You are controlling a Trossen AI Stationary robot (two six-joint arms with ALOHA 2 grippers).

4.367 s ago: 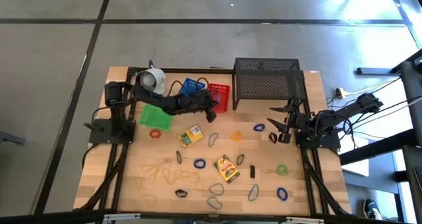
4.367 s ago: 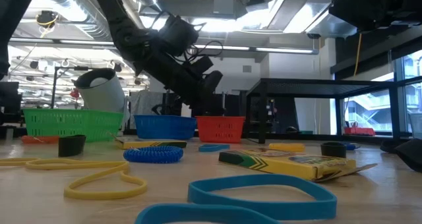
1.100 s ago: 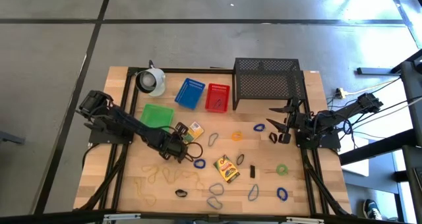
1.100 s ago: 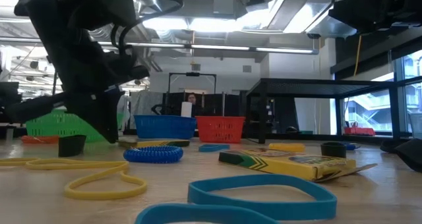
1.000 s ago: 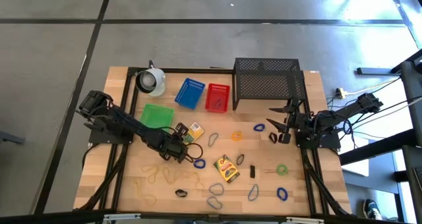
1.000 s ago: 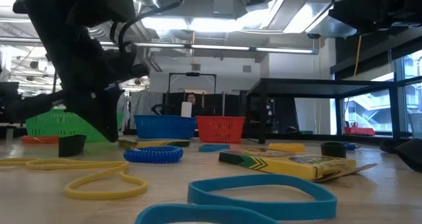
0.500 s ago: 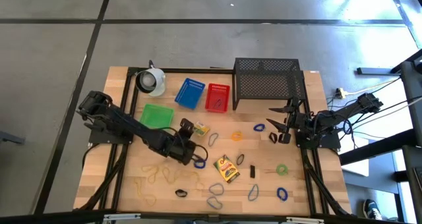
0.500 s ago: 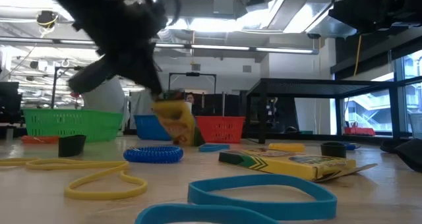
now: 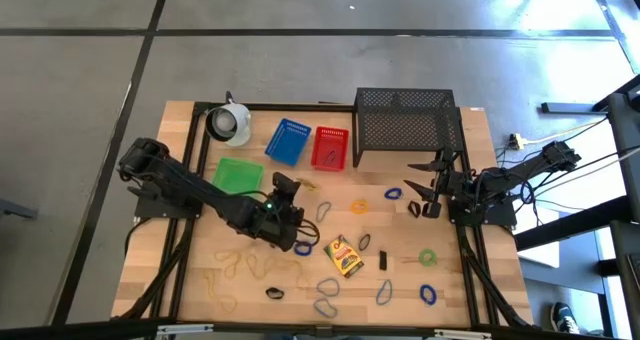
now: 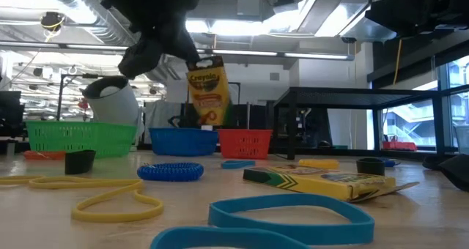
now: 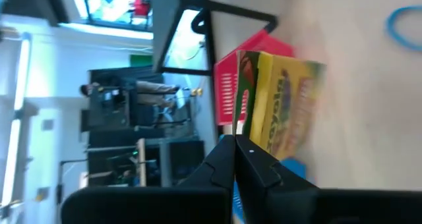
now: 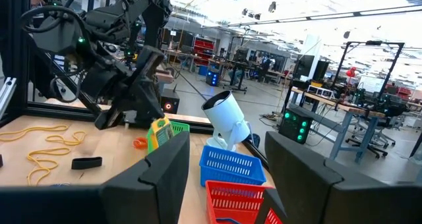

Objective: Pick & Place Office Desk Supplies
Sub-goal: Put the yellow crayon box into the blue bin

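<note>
one crayon box point(image 10: 206, 90) pinched in left tool point(image 9: 287, 188), lifted, right tool point(image 9: 424, 184) half open

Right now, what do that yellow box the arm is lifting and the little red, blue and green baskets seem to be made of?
The yellow crayon box, pinched in the shut left gripper, looks like thin printed cardboard: flat panels, matte print. The red basket, blue basket and green basket look like moulded plastic: uniform bright colour, slotted lattice walls.

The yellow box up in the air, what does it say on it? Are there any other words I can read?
"Crayola": on the yellow crayon box that the left claw holds up above the table.
Small print lower on that box: too blurred to read.
Second crayon box, lying flat on the table: print too small to read.
</note>
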